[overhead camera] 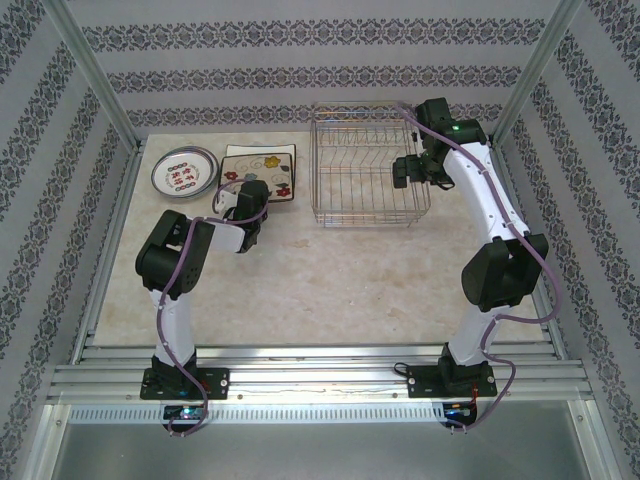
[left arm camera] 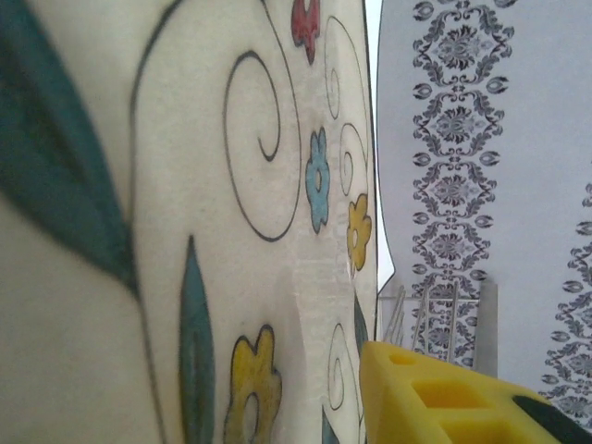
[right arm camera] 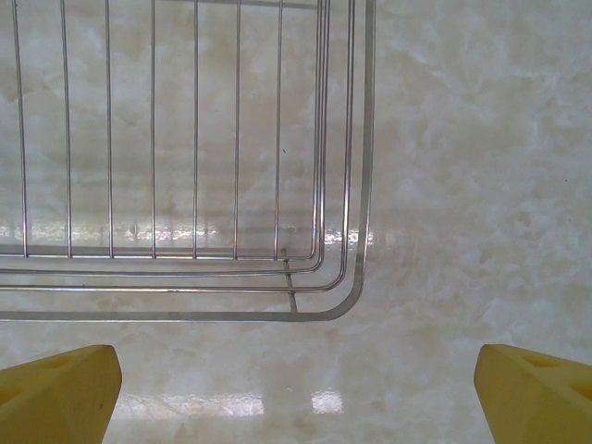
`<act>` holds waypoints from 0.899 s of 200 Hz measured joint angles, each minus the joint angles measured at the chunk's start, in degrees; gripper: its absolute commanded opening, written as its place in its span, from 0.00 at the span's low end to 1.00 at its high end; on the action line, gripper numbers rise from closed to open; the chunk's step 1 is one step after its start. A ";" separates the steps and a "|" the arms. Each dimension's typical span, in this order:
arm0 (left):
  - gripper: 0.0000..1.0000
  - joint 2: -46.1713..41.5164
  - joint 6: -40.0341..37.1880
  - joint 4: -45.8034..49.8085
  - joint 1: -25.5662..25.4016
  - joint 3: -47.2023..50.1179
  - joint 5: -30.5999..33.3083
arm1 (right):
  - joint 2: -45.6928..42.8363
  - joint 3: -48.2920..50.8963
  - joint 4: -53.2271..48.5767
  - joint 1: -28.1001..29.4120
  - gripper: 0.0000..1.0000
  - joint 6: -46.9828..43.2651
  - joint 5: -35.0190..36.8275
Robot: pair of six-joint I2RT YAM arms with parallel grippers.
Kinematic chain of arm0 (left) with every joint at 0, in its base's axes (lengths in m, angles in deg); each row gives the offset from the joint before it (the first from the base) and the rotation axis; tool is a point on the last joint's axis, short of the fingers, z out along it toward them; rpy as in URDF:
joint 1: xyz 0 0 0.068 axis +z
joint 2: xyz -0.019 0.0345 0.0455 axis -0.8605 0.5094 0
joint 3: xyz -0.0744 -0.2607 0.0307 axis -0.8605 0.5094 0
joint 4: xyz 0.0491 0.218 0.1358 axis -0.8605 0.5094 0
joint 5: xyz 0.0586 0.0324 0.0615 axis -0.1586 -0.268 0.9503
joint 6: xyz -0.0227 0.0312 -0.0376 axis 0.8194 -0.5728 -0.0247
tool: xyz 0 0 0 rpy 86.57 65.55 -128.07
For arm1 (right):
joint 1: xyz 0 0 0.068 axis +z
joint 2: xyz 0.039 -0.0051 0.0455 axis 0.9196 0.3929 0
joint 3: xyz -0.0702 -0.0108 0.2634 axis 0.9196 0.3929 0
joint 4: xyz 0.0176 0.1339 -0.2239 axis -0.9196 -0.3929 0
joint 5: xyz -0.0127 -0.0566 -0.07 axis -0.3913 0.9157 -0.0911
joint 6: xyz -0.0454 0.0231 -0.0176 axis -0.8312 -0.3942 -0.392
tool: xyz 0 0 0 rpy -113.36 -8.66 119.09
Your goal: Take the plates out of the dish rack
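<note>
Far left of the silver wire dish rack you've got the small round white plate with red and dark flower marks, lying flat on the cream marbled tabletop. Between that and the rack is the square cream plate with the dark rim and coloured flowers, on top of another pale square plate. Your left gripper is right at its near edge. On the left wrist cam the plate's face is super close, with one yellow finger poking in beside it, so honestly I can't tell if it's pinching the rim or has let go.

The rack itself looks bare to me, nothing standing between the dividers. Your right gripper hangs over the rack's right near corner, fingers spread wide, nothing between them.

So I'd say you're at the set-down of the square plate, pretty much the tail end. Next move: make sure the left fingers are fully off the rim, then back away straight so you don't drag the plate.
</note>
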 measured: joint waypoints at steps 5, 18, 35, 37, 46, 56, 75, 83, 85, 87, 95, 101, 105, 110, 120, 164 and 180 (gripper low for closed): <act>0.47 -0.22 -0.17 0.24 0.00 0.00 -0.39 | 0.00 0.09 0.04 0.00 0.98 0.00 -0.11; 0.50 -0.74 -0.63 0.81 0.00 0.22 -1.14 | 0.00 0.52 0.22 0.00 0.98 0.02 -0.20; 0.53 -1.53 -1.27 1.95 0.00 0.68 -1.88 | 0.00 1.11 0.39 0.00 0.98 0.02 -0.35; 0.54 -1.60 -1.38 2.03 0.00 0.72 -1.92 | 0.00 1.22 0.46 0.00 0.98 0.02 -0.37; 0.55 -2.03 -1.68 2.73 0.00 0.85 -2.25 | 0.00 1.62 0.70 0.00 0.98 0.04 -0.42; 0.57 -2.49 -2.05 3.23 0.00 0.90 -2.62 | 0.00 2.03 0.87 0.00 0.98 0.07 -0.57; 0.60 -3.37 -2.97 3.93 0.00 0.96 -3.10 | 0.00 2.80 1.11 0.00 0.98 0.22 -0.63; 0.61 -3.72 -3.39 4.39 0.00 0.96 -3.21 | 0.00 3.08 1.33 0.00 0.98 0.22 -0.79; 0.61 -3.82 -3.58 4.57 0.00 0.96 -3.23 | 0.00 3.15 1.33 0.00 0.98 0.24 -0.81; 0.61 -3.91 -3.72 4.68 0.00 0.96 -3.26 | 0.00 3.19 1.36 0.00 0.98 0.24 -0.81; 0.62 -4.37 -4.22 5.38 0.00 0.96 -3.39 | 0.00 3.43 1.40 0.00 0.98 0.24 -0.85; 0.62 -4.66 -4.57 5.86 0.00 0.96 -3.45 | 0.00 3.56 1.40 0.00 0.98 0.24 -0.94; 0.62 -4.83 -4.76 6.16 0.00 0.96 -3.50 | 0.00 3.63 1.42 0.00 0.98 0.24 -1.03; 0.63 -5.09 -5.05 6.45 0.00 0.96 -3.61 | 0.00 3.72 1.53 0.00 0.98 0.24 -1.03; 0.63 -5.55 -5.64 7.06 0.00 0.98 -3.89 | -0.02 3.87 1.73 0.00 0.98 0.24 -1.07; 0.63 -6.10 -6.62 8.00 0.37 1.16 -5.18 | -0.02 4.57 2.64 0.00 0.98 0.24 -1.86; 0.64 -6.10 -6.80 8.24 0.61 1.22 -5.92 | -0.02 4.57 2.69 0.00 0.98 0.24 -1.90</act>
